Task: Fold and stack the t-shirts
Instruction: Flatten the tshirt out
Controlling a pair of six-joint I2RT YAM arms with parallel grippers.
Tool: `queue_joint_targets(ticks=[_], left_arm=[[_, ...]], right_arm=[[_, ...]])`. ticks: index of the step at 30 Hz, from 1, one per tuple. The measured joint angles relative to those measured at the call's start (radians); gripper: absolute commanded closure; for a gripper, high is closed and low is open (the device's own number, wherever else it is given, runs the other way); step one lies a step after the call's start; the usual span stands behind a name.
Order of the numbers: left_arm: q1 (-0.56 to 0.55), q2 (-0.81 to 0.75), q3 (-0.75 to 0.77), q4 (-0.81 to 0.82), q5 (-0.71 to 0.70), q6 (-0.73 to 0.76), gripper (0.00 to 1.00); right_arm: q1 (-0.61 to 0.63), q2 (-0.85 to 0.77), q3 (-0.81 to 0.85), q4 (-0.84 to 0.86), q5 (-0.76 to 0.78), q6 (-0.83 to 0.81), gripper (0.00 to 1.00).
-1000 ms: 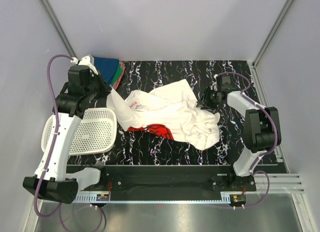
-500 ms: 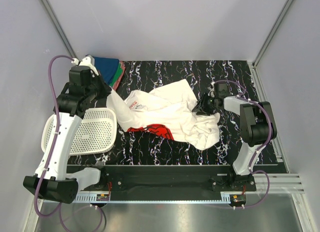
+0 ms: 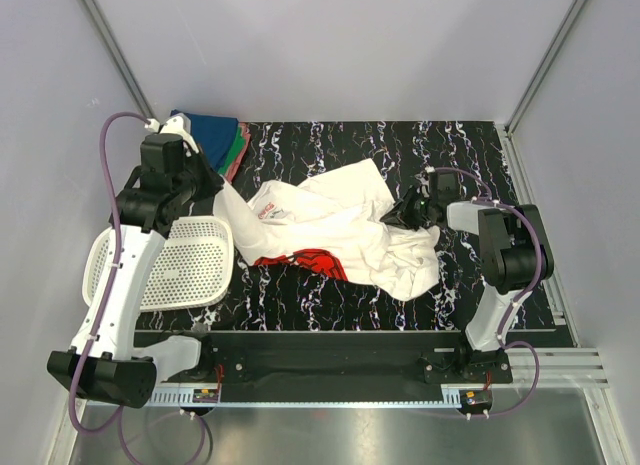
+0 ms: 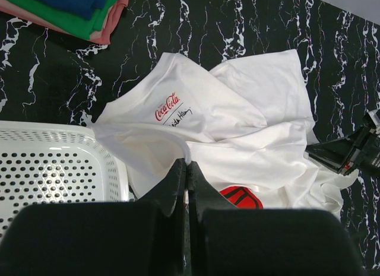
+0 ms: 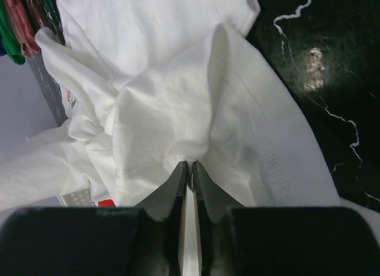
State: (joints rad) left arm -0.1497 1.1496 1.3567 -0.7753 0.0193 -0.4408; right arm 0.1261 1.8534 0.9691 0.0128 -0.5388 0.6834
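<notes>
White t-shirt (image 3: pixel 340 235) sits mid-desk, crumpled, spread from left of centre to right of centre in the top view.

- Near edge: a strip of bare black marbled desk (image 3: pixel 330 310) shows below the shirt's lowest fold. White mesh basket (image 3: pixel 185 263) at lower left, its left side overhanging the desk edge; the shirt's left flap lies just beside its right rim.
- Right of the shirt: bare desk out to the right edge.
- Left gripper (image 4: pixel 186 167): jaws pressed together on a pinch of white cloth above the basket's upper right corner; the cloth runs in a taut band from there down into the heap.
- Right gripper (image 5: pixel 190 167): jaws nearly together, a thin fold of white cloth caught between them, at the shirt's right edge.
- Shirt's look: many soft folds, a hemmed edge with a stitch line near the right gripper; small red script on the upper left panel; red print partly tucked under at the lower middle.
- Far: folded t-shirts (image 3: pixel 222 137), blue over green over pink, in the upper left corner, close to the left gripper. Bare desk across the upper right.
</notes>
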Motion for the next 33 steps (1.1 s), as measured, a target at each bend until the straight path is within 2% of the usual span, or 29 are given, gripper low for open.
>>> queue_joint_targets(ticks=[2, 8, 16, 19, 28, 33], left_arm=[[0.0, 0.0, -0.002, 0.001, -0.001, 0.0, 1.0], [0.0, 0.0, 0.001, 0.0, -0.026, -0.002, 1.0], [0.0, -0.005, 0.056, 0.002, -0.063, -0.005, 1.0], [0.0, -0.014, 0.056, 0.002, -0.073, -0.005, 1.0], [0.0, -0.029, 0.12, -0.005, -0.21, -0.001, 1.0], [0.005, -0.05, 0.204, 0.016, -0.312, 0.001, 1.0]], right_arm=[[0.0, 0.0, -0.005, 0.032, -0.01, 0.032, 1.0], [-0.019, -0.039, -0.006, 0.049, -0.021, 0.083, 1.0], [-0.083, -0.39, 0.1, -0.151, 0.107, 0.005, 1.0], [-0.08, -0.468, 0.16, -0.232, 0.151, -0.031, 1.0], [-0.082, -0.521, 0.338, -0.536, 0.394, -0.177, 1.0], [-0.097, -0.568, 0.507, -0.592, 0.516, -0.24, 1.0]])
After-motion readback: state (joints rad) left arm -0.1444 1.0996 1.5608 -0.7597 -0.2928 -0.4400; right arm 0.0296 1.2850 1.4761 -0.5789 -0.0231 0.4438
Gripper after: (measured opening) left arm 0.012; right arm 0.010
